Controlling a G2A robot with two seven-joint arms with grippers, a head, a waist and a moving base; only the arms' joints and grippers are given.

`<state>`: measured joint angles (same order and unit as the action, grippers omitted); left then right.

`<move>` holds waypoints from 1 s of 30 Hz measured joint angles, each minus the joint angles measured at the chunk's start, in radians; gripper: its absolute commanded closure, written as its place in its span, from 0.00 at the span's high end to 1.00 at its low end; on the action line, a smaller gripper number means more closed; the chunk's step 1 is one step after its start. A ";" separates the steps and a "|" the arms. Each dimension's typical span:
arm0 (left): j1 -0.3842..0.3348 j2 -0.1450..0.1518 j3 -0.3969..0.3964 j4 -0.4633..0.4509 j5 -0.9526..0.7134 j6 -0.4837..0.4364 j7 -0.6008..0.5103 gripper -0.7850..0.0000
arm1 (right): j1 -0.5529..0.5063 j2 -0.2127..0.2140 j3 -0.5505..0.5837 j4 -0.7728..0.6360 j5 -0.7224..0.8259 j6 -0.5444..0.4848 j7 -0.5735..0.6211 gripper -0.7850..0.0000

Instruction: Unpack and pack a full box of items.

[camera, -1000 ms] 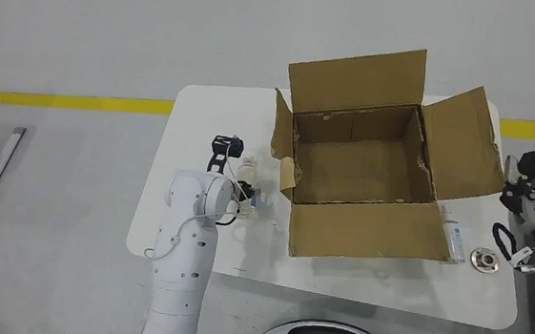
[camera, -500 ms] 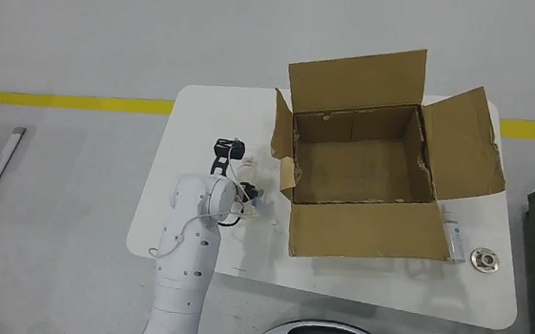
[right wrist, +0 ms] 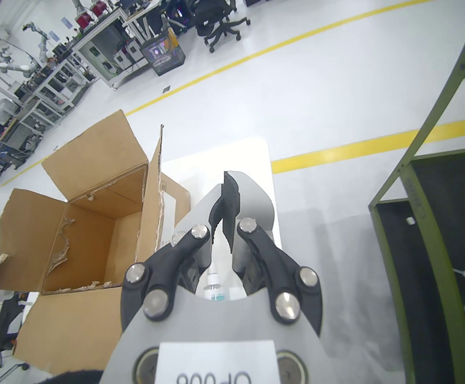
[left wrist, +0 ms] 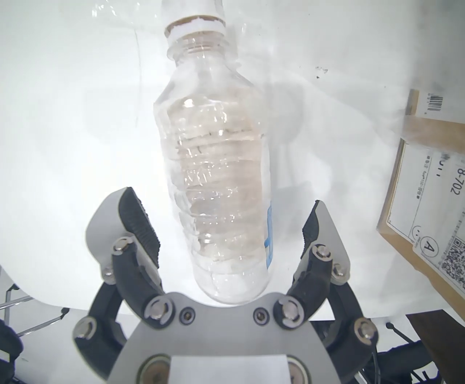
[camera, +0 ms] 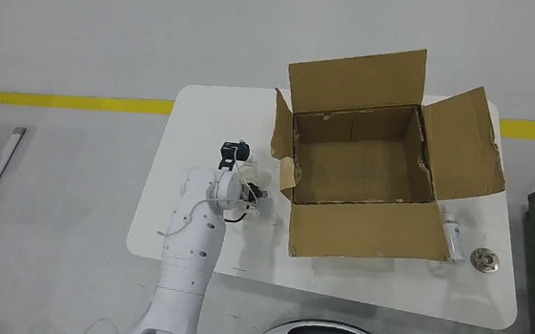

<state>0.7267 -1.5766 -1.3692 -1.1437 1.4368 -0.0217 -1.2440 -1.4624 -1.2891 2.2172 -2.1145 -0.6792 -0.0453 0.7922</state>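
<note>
Lying on the white table, the clear ribbed plastic water bottle sits between the spread fingers of the left gripper. Neither pad touches it. Its base is nearest the palm and its white-ringed neck points away. The open brown cardboard box stands just beside it. The right gripper is clenched on nothing, beyond the box's far side.

Bright, even overhead light; blown-out glare on the white table, soft shadow beside the bottle.
</note>
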 measured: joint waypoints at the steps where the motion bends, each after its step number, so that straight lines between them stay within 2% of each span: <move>1: -0.004 0.001 0.002 0.007 -0.002 0.001 0.001 0.30 | 0.005 0.003 -0.004 0.006 0.019 -0.002 0.015 0.26; 2: -0.006 0.001 0.003 0.012 -0.003 0.001 0.003 0.10 | 0.008 0.005 -0.008 0.010 0.033 -0.006 0.027 0.50; 3: -0.009 0.001 0.004 0.017 -0.004 0.000 0.004 0.00 | 0.011 0.007 -0.011 0.014 0.052 -0.011 0.038 1.00; 9: -0.021 0.006 0.014 0.046 0.003 -0.004 0.021 0.00 | 0.026 0.022 -0.024 0.040 0.149 -0.051 0.088 1.00; 14: -0.024 0.009 0.015 0.050 -0.007 -0.005 0.020 0.00 | 0.030 0.026 -0.030 0.042 0.154 -0.073 0.093 1.00; 23: -0.003 0.019 0.004 -0.010 -0.011 0.008 0.024 0.00 | 0.028 0.026 -0.031 0.043 0.155 -0.071 0.092 1.00; 30: 0.015 0.030 -0.012 -0.041 -0.010 0.009 0.008 0.00 | 0.005 0.030 -0.088 0.097 0.175 -0.038 0.067 1.00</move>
<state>0.7412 -1.5464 -1.3810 -1.1843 1.4263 -0.0128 -1.2364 -1.4572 -1.2590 2.1293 -2.0179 -0.5040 -0.0834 0.8588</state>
